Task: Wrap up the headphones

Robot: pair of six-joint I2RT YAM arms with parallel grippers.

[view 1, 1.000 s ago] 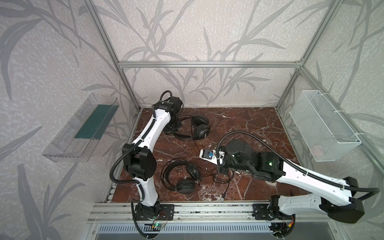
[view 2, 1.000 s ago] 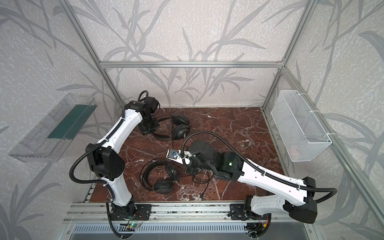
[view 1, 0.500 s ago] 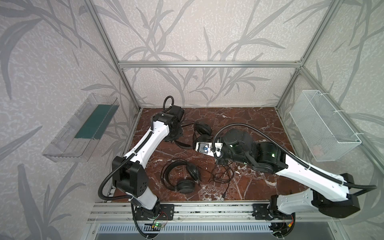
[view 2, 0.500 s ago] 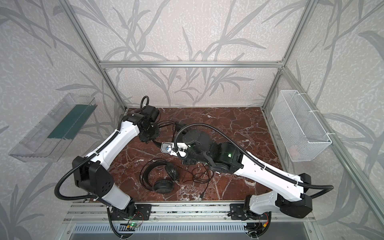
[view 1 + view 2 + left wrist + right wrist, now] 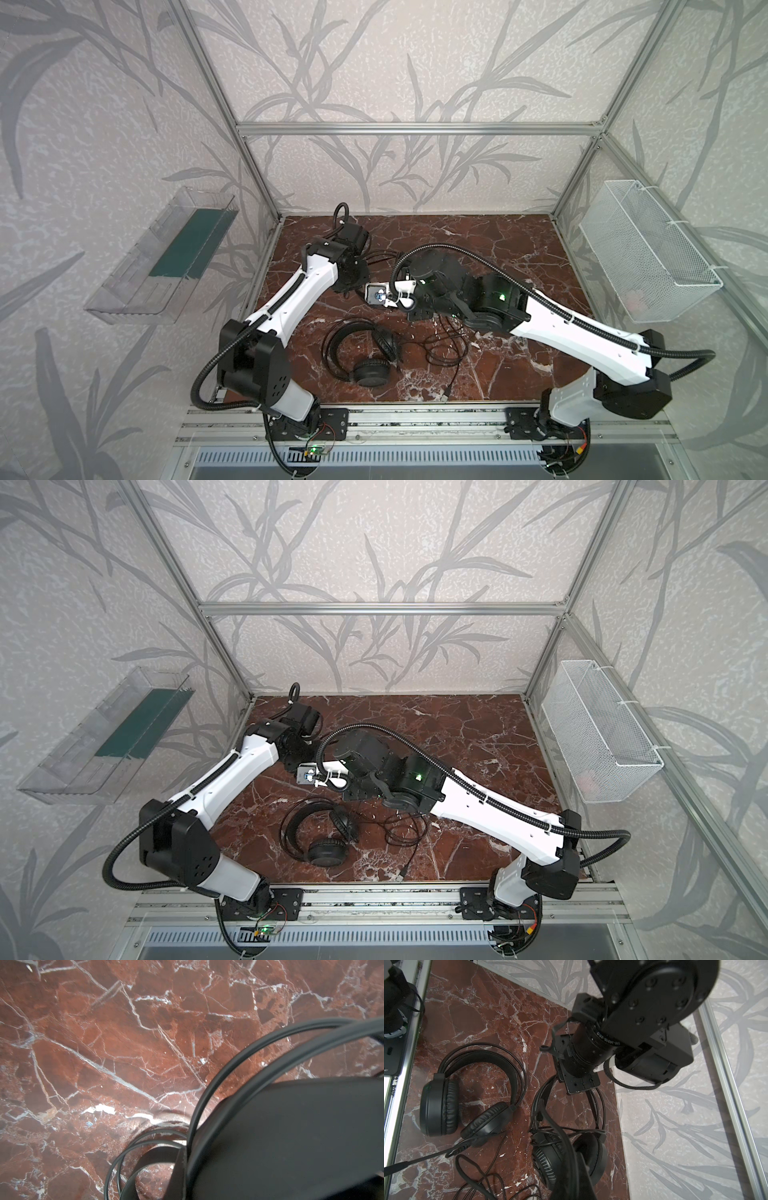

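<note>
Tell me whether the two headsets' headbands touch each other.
Apart. The right wrist view shows bare marble between the front headset's headband and the back headset's headband.

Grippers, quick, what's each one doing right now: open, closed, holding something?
Left gripper: closed, apparently on the ridged headset's headband.
Right gripper: closed, apparently pinching a headphone cable.

so left arm point(image 5: 291, 303) and right arm point(image 5: 582, 336) both stretch toward the middle, wrists almost meeting, left gripper point(image 5: 580, 1086) and right gripper point(image 5: 571, 1176) both clamped closed, pointing down
</note>
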